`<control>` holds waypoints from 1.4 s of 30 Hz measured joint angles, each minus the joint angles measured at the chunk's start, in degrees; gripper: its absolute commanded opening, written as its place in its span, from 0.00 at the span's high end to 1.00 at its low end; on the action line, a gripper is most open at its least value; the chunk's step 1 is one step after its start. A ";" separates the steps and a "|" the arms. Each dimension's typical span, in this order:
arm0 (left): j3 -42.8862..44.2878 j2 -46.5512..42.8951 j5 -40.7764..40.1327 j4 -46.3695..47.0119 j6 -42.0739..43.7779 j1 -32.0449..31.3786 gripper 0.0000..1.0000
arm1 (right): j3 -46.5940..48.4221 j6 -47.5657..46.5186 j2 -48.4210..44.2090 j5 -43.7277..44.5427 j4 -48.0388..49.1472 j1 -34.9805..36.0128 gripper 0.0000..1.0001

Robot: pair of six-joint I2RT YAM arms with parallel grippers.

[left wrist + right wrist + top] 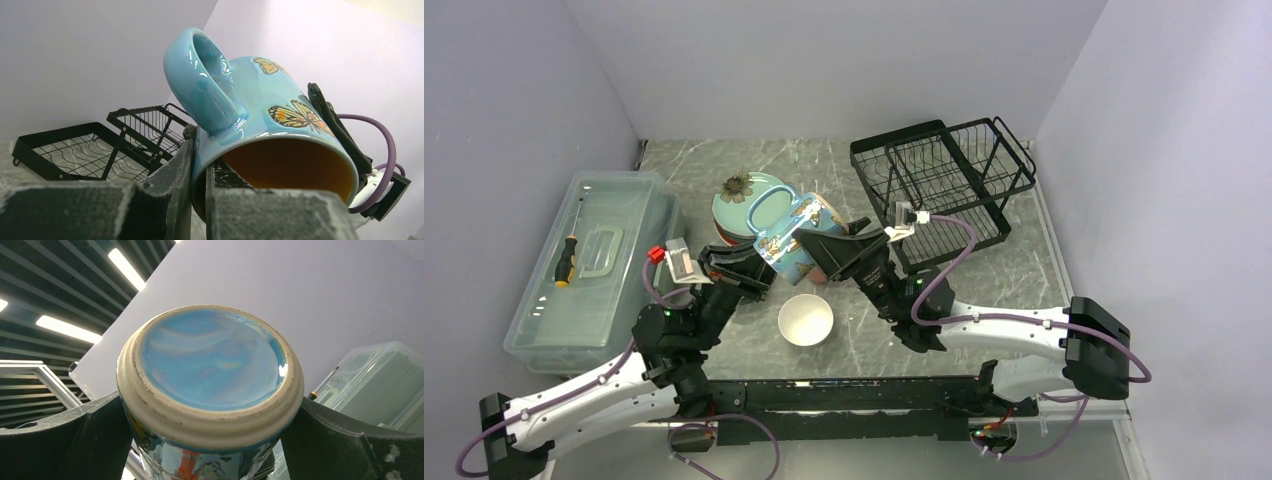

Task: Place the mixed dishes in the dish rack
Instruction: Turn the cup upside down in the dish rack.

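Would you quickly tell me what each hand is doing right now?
Left hand: closed on the rim of the blue mug.
Right hand: open, straddling that mug's base.

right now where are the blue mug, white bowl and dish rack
blue mug (792,242) top external view, butterfly side wall
white bowl (805,320) top external view, inner floor
dish rack (897,136) top external view, far top rail

The mug (789,238) is glazed light blue with orange butterflies, orange inside. A dark flower is painted on the mint-green plate (729,210). The rack (944,175) is black, the worktop (1024,270) grey-marbled.
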 measured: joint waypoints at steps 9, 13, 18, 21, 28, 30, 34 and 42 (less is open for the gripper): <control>0.11 0.35 0.46 -0.11 -0.15 0.00 0.98 | 0.00 -0.02 -0.07 0.35 0.09 0.02 0.28; 0.96 0.35 0.52 -1.70 -0.17 0.00 0.69 | -0.17 -0.07 -0.46 0.52 0.02 0.07 0.33; 1.46 0.35 2.36 -5.95 0.04 -0.35 0.38 | -1.84 -2.43 -2.05 1.16 -1.86 0.17 0.34; 1.46 0.15 2.69 -8.20 0.07 -0.39 0.35 | -3.17 -4.26 -3.80 1.99 -4.22 0.15 0.35; 1.49 -1.88 3.15 -13.64 0.07 -0.39 0.34 | -6.10 -9.25 -11.15 5.07 -8.76 -0.02 0.36; 1.49 -2.75 3.19 -15.15 0.02 -0.39 0.34 | -6.54 -10.54 -13.09 5.95 -9.60 -0.13 0.36; 1.53 -3.89 3.28 -17.81 -0.20 -0.39 0.34 | -6.86 -13.70 -17.16 7.78 -13.07 -0.39 0.37; 3.96 -4.50 3.61 -25.94 -0.94 -0.39 0.31 | -6.82 -21.77 -28.76 12.55 -32.96 -0.50 0.38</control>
